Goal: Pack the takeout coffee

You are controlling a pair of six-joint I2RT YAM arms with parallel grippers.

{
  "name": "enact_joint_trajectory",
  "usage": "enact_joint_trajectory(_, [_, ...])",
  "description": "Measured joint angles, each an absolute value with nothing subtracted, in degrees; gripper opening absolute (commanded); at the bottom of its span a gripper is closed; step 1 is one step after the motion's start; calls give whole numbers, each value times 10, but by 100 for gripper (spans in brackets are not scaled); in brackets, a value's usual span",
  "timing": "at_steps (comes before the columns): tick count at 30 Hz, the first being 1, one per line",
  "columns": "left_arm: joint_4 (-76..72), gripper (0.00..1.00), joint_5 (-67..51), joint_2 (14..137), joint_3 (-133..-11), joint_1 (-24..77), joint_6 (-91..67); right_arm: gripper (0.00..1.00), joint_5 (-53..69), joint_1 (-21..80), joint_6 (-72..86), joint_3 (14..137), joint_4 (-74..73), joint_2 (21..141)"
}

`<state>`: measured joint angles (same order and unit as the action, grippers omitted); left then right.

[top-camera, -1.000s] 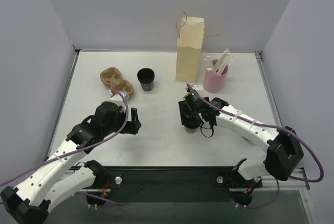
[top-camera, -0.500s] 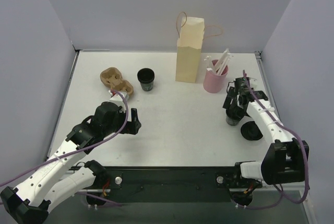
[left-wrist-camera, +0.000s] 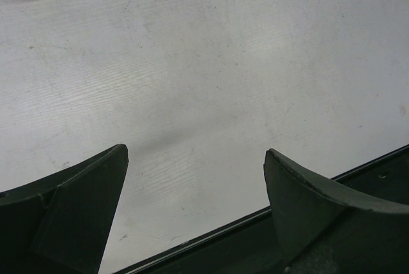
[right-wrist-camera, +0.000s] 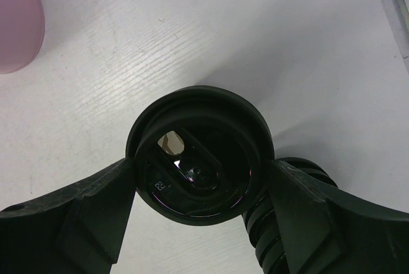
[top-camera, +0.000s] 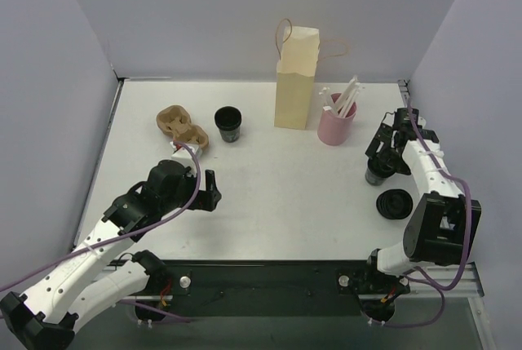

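Observation:
My right gripper is opening around a black coffee cup at the table's right side. In the right wrist view the open-topped cup fills the gap between my fingers, and a ribbed stack of black lids stands just beside it. The lids lie near the right edge. A second black cup stands mid-back, next to a brown cardboard carrier. A tan paper bag stands upright at the back. My left gripper is open and empty above bare table.
A pink cup holding white stirrers stands right of the bag, and its side shows in the right wrist view. The table's black front edge lies just below my left fingers. Grey walls close in the left, back and right.
My right arm has swung from the table's middle to the right side, carrying the black cup to beside the lids. The left arm has not moved.

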<state>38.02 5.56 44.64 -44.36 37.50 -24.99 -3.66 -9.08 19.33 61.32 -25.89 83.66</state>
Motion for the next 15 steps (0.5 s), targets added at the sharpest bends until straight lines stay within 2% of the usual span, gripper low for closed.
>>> enact_joint_trajectory(5, [380,97,56,442,-444,378,-250,95,-25,-95,194,619,-265,837])
enact_joint_trajectory(15, [382,97,68,429,-444,394,-252,98,-24,-97,192,679,-302,830])
